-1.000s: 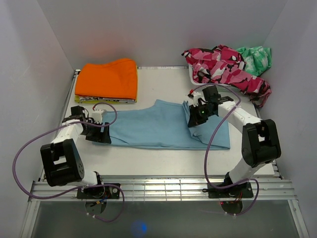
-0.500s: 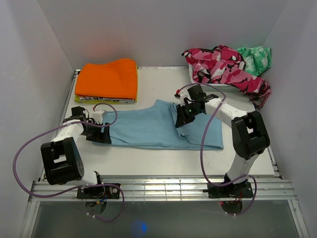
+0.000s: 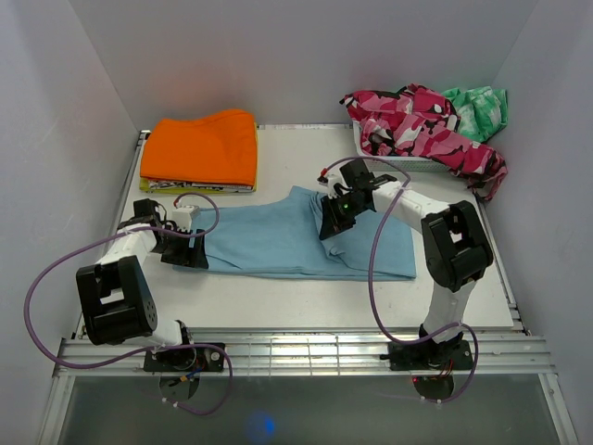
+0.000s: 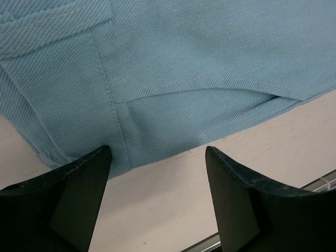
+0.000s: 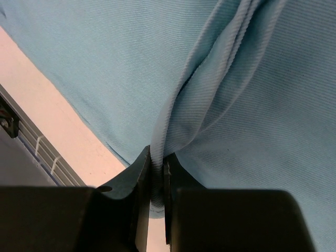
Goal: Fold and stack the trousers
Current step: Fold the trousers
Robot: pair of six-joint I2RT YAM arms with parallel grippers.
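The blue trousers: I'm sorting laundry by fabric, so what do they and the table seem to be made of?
The trousers look like woven twill, likely cotton, matte: fine diagonal ribs and stitched seams show close up. The table looks like a smooth, hard white board, perhaps laminate; the exact material is unclear.

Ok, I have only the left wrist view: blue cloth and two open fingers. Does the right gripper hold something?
Observer: Yes, the right gripper is shut on a pinched fold of the trousers.
Operator: Where is it on them?
Observer: About midway between their far and near edges, right of the middle.
Operator: Is other clothing on the table?
Observer: An orange folded garment lies at its far left corner.
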